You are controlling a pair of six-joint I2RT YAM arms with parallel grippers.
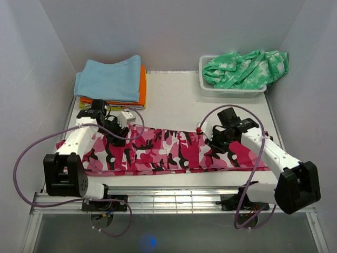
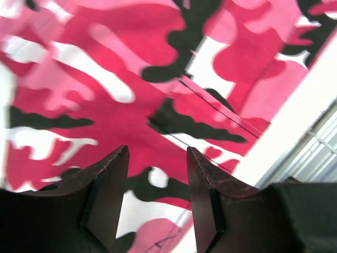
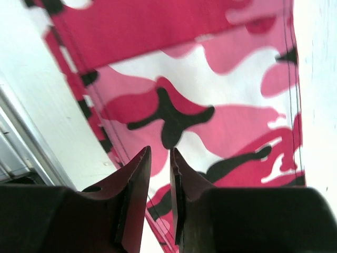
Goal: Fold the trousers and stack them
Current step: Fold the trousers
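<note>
Both over flat trousers [image 1: 168, 150]: left pincer [image 2: 158, 150] open, right pincer [image 3: 160, 153] barely parted.

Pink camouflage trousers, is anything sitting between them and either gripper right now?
Nothing visible. The left gripper and right gripper hang directly over the pink camouflage fabric trousers, with only bare cloth below their fingertips.

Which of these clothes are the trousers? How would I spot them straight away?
Start at the white table; the trousers lie spread in a long band across its near half. Unlike the plain blue-and-orange folded pile at the back left and the green tie-dye garment in the basket at back right, they are pink camouflage with white and black blotches.
</note>
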